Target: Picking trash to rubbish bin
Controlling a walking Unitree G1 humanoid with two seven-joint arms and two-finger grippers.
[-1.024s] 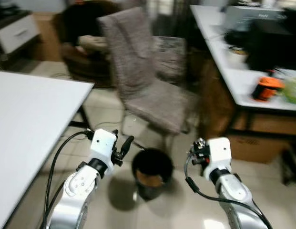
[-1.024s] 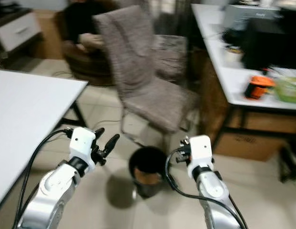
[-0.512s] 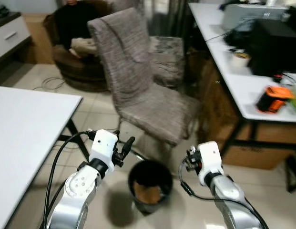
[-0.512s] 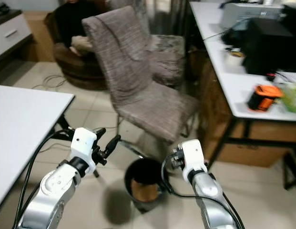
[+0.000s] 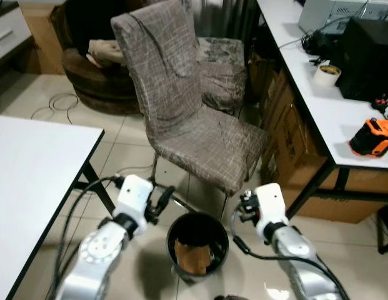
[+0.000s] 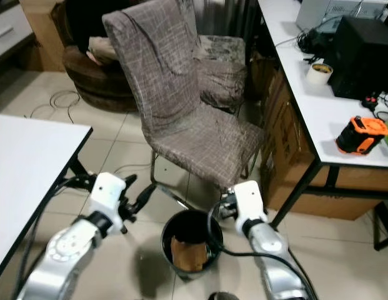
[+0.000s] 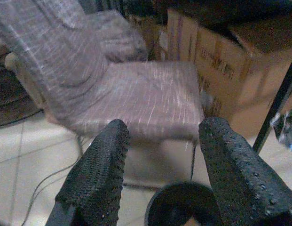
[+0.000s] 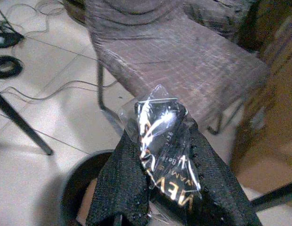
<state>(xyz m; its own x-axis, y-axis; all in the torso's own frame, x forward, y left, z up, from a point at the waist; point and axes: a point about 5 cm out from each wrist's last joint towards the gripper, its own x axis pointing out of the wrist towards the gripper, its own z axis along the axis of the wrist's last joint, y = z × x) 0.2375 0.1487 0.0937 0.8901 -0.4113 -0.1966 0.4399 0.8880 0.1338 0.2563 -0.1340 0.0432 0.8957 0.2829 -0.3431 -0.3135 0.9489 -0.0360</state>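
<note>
Right pincer [image 8: 160, 188] pinches a clear wrapper [image 8: 161, 141] above the black bin [image 5: 197, 242] (left pincer [image 7: 160, 174] spread).

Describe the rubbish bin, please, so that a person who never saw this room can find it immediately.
Start at the grey fabric chair in the middle of the room. On the tiled floor just in front of its seat stands the rubbish bin, between the robot's two arms. It is small, round and black, open on top, with something brown inside.

You see the tiled floor [image 5: 44, 103] holding a black bin [image 5: 197, 244] between your grippers, a chair [image 5: 194, 125] just past them.
</note>
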